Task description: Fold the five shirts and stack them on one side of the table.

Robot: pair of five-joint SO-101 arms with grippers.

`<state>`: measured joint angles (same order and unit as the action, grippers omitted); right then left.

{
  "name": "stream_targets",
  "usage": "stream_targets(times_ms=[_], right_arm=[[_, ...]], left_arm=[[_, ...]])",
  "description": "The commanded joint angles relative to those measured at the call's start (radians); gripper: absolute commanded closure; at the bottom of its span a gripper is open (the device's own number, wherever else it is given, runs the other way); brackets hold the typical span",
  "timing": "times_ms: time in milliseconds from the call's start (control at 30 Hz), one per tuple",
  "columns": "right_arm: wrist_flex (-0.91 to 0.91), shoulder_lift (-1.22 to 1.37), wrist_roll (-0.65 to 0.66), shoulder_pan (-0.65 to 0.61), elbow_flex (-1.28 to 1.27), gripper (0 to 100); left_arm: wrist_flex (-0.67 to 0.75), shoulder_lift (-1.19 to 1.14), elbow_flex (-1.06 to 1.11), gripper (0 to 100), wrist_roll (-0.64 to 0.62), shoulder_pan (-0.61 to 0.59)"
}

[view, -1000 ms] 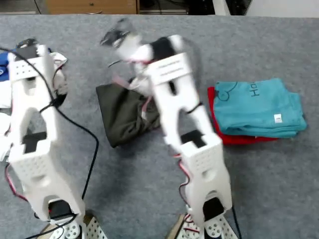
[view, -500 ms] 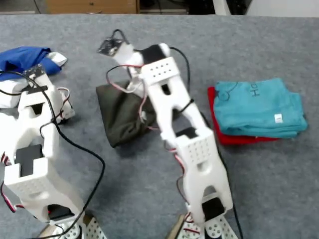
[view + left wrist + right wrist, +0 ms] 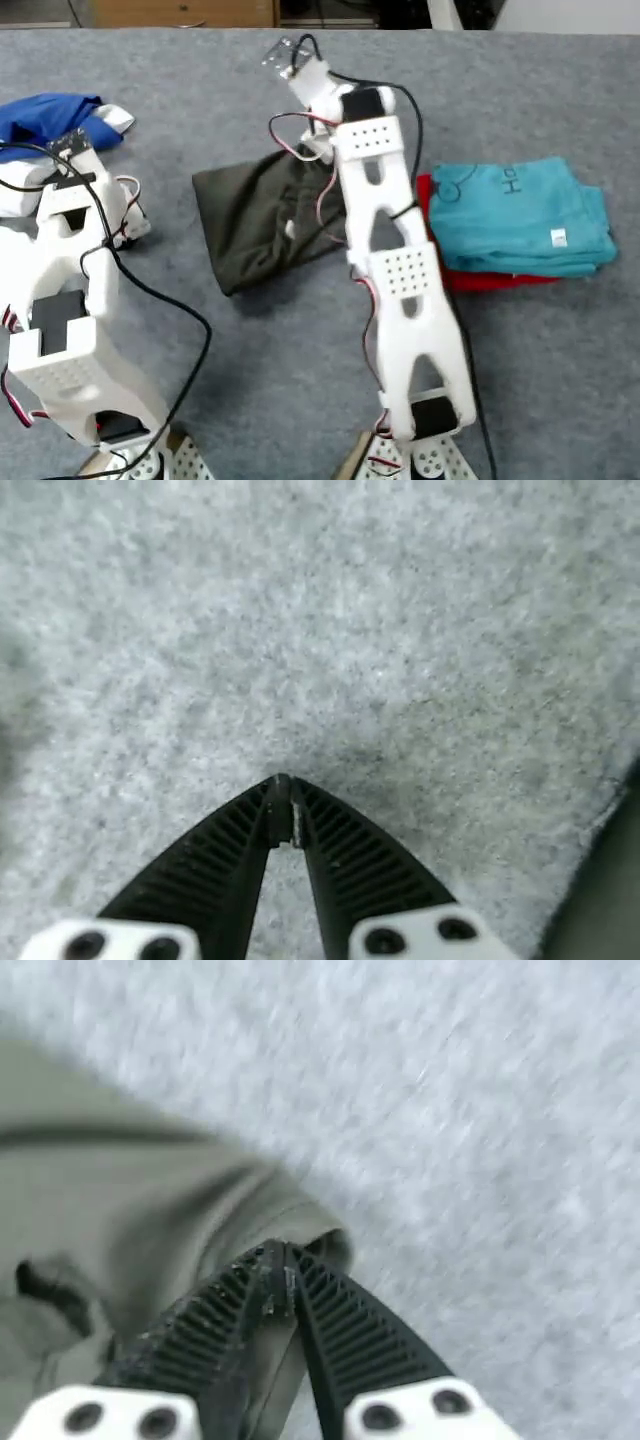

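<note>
Two arms stand at the near edge of the grey table (image 3: pixel 560 400) in the high view: the left arm (image 3: pixel 65 260) is folded low at the left side, while the right arm (image 3: pixel 385 230) stretches straight toward the far side, its wrist over the far right corner of the dark olive shirt (image 3: pixel 250 220), which lies roughly folded mid-table. To the right, a folded teal shirt (image 3: pixel 520 215) sits on a red shirt (image 3: pixel 445 272), both just beside the right arm's forearm. A crumpled blue shirt (image 3: pixel 50 112) lies at the far left, with something white (image 3: pixel 18 195) at the left edge beside the left arm. Bare felt runs along the far side and across the near right. From the left wrist, the left gripper (image 3: pixel 283 808) has its black ribbed tips pressed together over plain felt, holding nothing; a dark edge (image 3: pixel 610 880) shows at one corner, too little to identify. From the right wrist, the right gripper (image 3: pixel 285 1260) likewise has its tips meeting, directly above a rolled hem of the olive shirt where cloth gives way to felt; whether any fabric is pinched cannot be told.
</note>
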<state>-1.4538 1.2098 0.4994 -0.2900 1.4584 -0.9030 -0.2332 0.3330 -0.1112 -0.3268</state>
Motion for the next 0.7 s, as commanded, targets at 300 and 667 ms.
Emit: stream_targets(times_ms=[300,667], right_arm=[[-0.333,-0.101,0.054,-0.131,0.194,99.3],[-0.288,-0.104,0.055,-0.265,0.067,99.3]], left_arm=[[0.038,0.059,0.000,98,0.006,0.017],[0.038,0.059,0.002,98,0.006,0.012]])
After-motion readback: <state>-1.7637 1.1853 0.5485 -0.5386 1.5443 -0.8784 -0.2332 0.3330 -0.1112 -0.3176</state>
